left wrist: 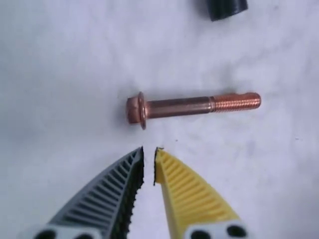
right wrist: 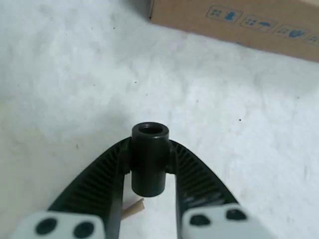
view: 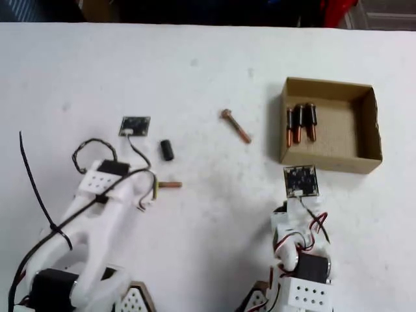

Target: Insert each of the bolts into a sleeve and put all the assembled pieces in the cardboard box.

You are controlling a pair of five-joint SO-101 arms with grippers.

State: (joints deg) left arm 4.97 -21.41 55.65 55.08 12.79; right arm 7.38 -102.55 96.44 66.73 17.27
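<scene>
A copper bolt (left wrist: 192, 105) lies flat on the white table, just beyond the tips of my left gripper (left wrist: 148, 154), whose grey and yellow fingers are shut with nothing between them. That bolt (view: 170, 184) sits beside the left arm (view: 104, 195). A loose black sleeve (view: 168, 149) lies a little farther off, and a second bolt (view: 235, 125) rests mid-table. My right gripper (right wrist: 149, 164) is shut on an upright black sleeve (right wrist: 149, 157), its bore facing up. The cardboard box (view: 364, 123) holds three assembled pieces (view: 300, 123).
The right arm (view: 299, 260) stands just in front of the box's near wall (right wrist: 239, 22). Black cables (view: 32, 182) trail at the left arm's side. White table (view: 195, 247) stretches between the two arms.
</scene>
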